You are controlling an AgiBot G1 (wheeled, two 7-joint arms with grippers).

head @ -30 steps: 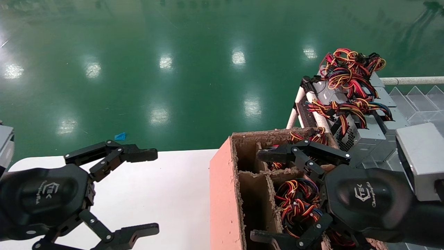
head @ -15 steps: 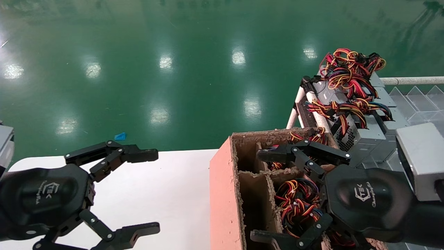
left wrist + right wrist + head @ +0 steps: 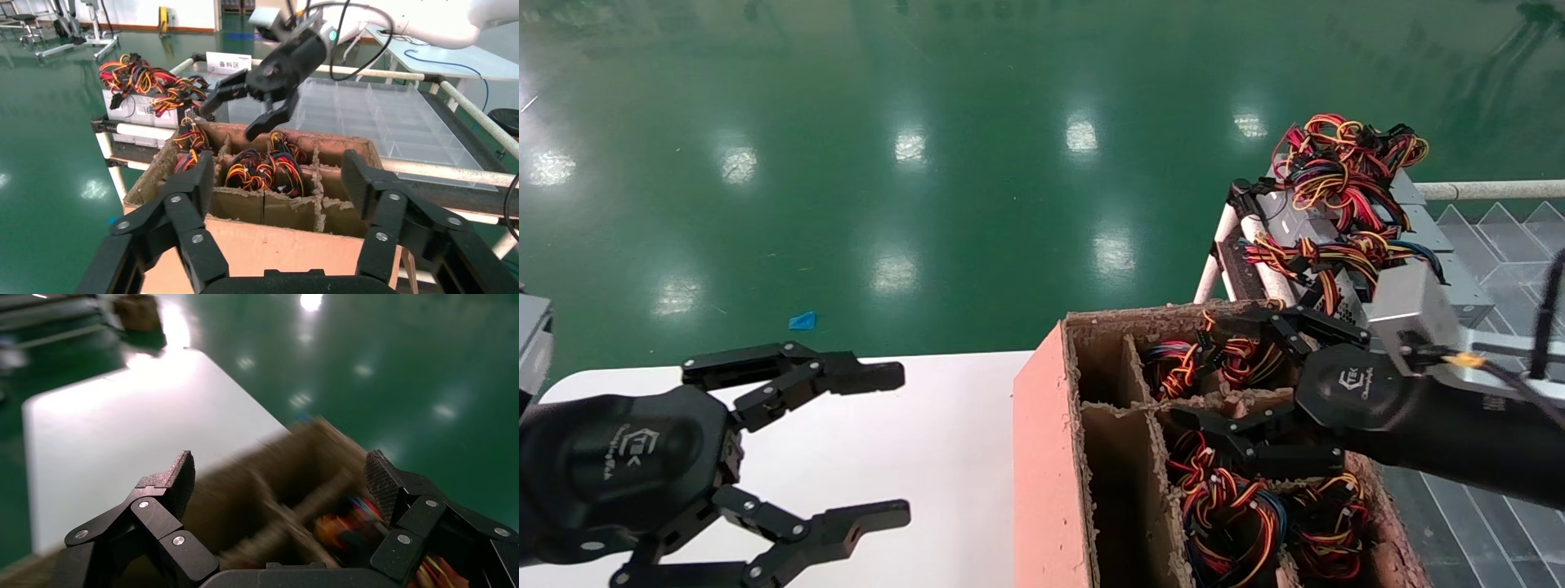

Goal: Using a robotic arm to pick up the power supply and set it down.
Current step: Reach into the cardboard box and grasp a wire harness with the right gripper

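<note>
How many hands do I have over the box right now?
1. The right hand is open above the wire bundles in the cardboard box. The left hand is open too, but over the white table beside the box.

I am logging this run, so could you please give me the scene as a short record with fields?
Right gripper: open, empty, above the divided cardboard box
Left gripper: open, empty, over the white table
Box contents: power supplies with coloured wire bundles in several compartments
Other stock: more power supplies on the rack behind the box
Task state: nothing grasped yet
</note>
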